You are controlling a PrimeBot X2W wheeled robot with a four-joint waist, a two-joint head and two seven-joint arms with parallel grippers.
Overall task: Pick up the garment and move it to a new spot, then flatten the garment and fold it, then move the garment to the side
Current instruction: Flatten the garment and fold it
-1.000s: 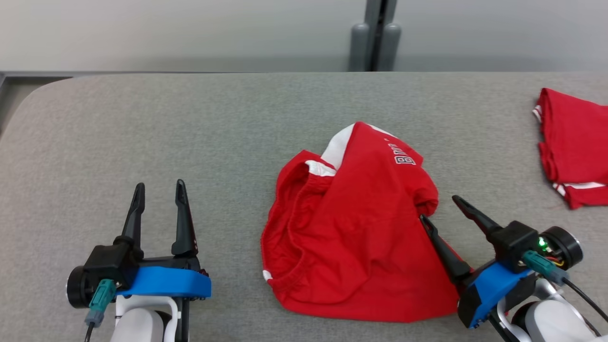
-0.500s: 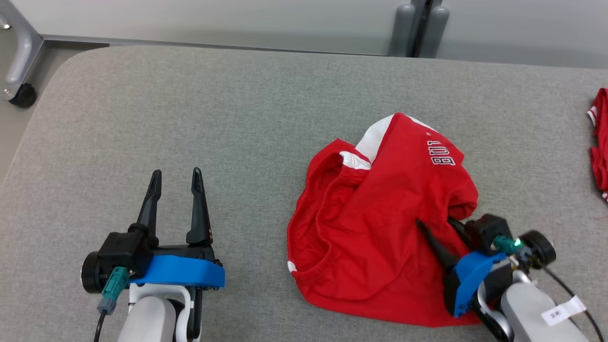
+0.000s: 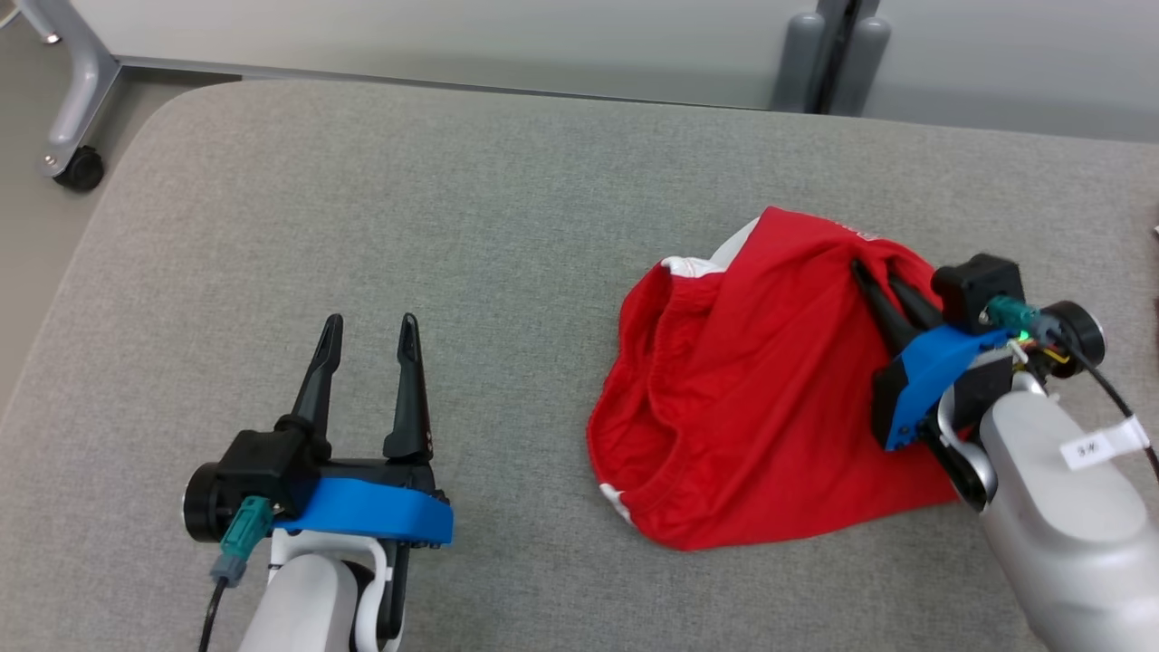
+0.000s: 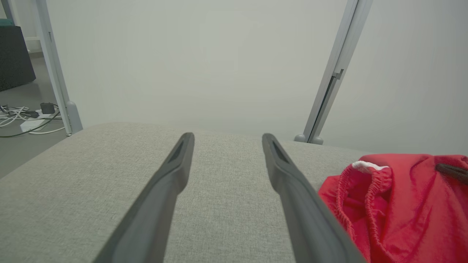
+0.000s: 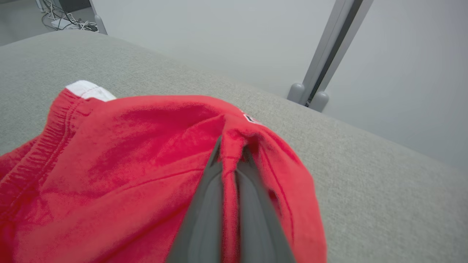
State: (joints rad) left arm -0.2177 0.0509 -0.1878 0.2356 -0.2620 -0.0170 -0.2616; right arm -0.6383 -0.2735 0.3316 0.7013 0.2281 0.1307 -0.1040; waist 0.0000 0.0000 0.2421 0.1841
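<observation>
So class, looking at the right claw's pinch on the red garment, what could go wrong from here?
1. The right claw is shut on just a thin ridge of the red garment, so the cloth may slip out when lifted.
2. The left claw stands open, apart from the garment; carried from one point, the bunched cloth may drag on the table and crumple further.

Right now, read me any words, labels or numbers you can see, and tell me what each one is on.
No text here can be quoted with confidence.
Tag on the right arm: a few dark marks, too small to read.
Garment: a scrap of white lettering at its far fold, mostly tucked under, unreadable.
</observation>
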